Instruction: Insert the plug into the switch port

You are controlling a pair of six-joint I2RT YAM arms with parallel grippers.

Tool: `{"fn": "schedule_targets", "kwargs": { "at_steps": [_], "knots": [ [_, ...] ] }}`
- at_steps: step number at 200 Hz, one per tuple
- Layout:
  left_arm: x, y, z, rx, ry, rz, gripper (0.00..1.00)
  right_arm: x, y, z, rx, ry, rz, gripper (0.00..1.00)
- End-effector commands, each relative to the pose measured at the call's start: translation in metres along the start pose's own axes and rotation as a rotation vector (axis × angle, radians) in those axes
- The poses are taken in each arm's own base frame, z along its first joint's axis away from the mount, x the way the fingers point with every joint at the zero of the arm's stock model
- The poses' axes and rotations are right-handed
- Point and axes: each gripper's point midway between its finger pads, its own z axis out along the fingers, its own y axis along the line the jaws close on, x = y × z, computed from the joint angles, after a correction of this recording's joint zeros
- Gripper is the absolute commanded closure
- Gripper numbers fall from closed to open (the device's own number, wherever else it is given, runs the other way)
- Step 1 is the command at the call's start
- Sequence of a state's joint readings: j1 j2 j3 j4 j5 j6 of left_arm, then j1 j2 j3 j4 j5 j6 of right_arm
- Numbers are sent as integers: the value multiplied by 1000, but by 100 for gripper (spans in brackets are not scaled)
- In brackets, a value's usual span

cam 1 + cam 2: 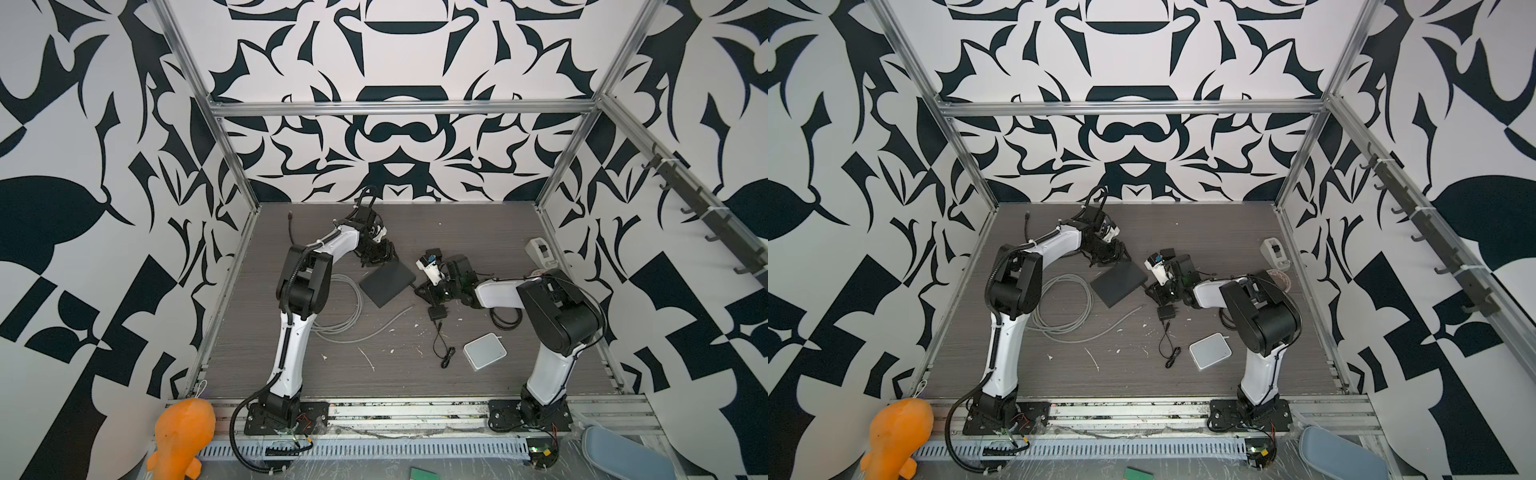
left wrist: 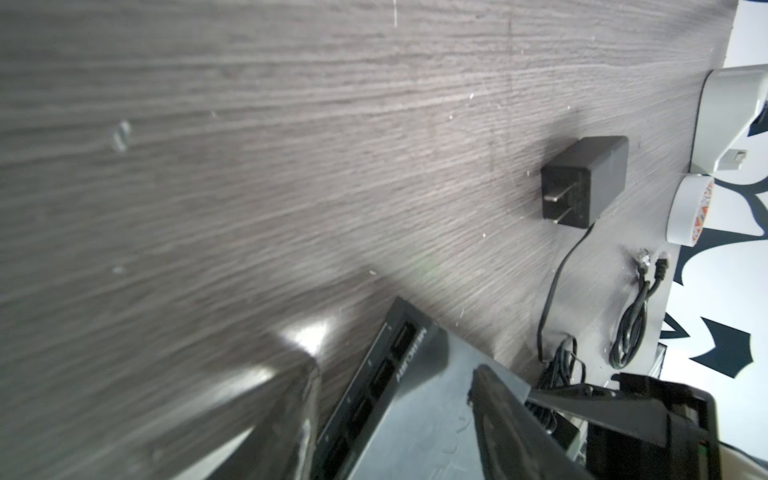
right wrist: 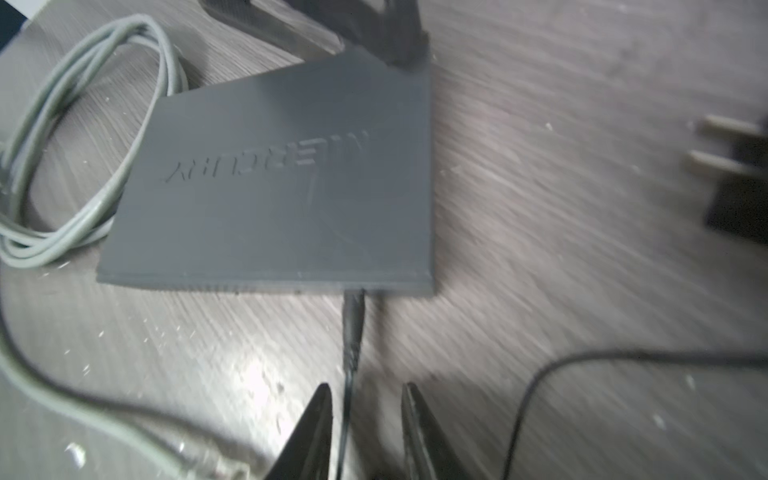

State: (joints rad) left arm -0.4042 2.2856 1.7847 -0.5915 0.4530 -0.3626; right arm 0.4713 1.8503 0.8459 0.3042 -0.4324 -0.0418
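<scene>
Right claw [image 3: 366, 390]: jaws apart, thin black cable [image 3: 348, 397] running between them. Plug [image 3: 353, 318]: seated in switch port [image 3: 353, 291], at 3 o'clock on black box [image 3: 282, 199]. Left claw [image 1: 376, 258]: astride box's 12 o'clock corner, grip unclear.

- White shells and black joint housings on left arm [image 1: 296, 347] and right arm [image 1: 552, 370].
- Black ribbed hose [image 1: 232, 432] at the left base; thin black cables [image 1: 283, 345] tied along both arms.
- Flat black base plates [image 1: 318, 413].
- Black tapered fingers [image 3: 316, 432] on right gripper [image 3: 366, 385].
</scene>
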Motion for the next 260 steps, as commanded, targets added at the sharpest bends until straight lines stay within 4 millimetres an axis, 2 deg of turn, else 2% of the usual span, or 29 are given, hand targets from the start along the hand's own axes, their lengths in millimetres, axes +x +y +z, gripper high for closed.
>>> {"fn": "schedule_targets", "kwargs": {
  "at_steps": [1,27,63,112,126,153,182,199,233,260],
  "knots": [
    [8,-4,-8,0,13,-3,38,-4,-3,5,49,11,-58,72],
    [16,-7,-4,5,37,18,38,1,-8,8,81,29,-72,78],
    [37,-16,8,39,120,59,41,5,-15,12,107,48,-100,85],
    [76,-45,20,161,250,95,47,-20,-22,22,128,2,-126,89],
    [81,-46,23,156,263,99,47,-22,-24,27,119,19,-103,90],
    [75,-39,25,104,243,94,47,-15,-25,32,112,20,-93,87],
    [56,-19,21,2,184,49,44,-13,-22,22,110,60,-119,76],
    [44,-9,17,-34,147,14,44,-13,-19,8,90,67,-122,71],
    [32,-1,13,-83,101,-11,43,-21,-15,-8,59,74,-80,68],
    [27,4,9,-106,80,-30,42,-16,-15,-15,53,85,-41,69]
  ]
}}
